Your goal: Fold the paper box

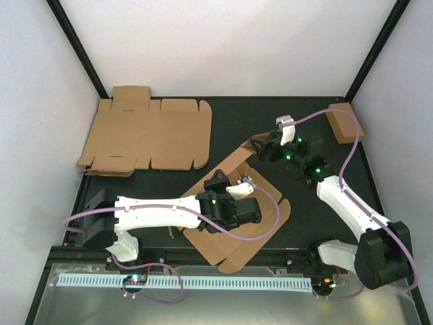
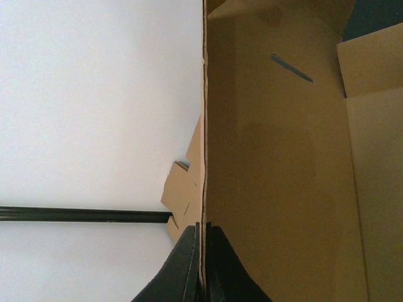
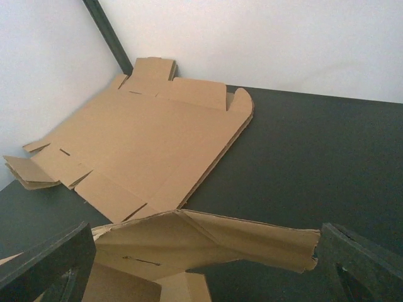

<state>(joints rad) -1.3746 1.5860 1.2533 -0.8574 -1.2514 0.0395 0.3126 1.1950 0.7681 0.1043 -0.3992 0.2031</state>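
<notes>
Paper box (image 2: 277, 176) wall edge clamped in L pincer (image 2: 203, 255), R pincer (image 3: 203, 261) wide open nr far flap

Overhead camera looks down; wrist cameras (close) share paper box (image 2: 283, 157).

Robotics lab cell, white enclosure walls (image 1: 230, 47), black frame posts (image 1: 76, 46), dark tabletop (image 1: 270, 115)

Dark matte tabletop (image 1: 284, 115), white walls (image 1: 223, 47) from nine to three o'clock, black corner posts (image 1: 76, 46), soft even light.
</notes>
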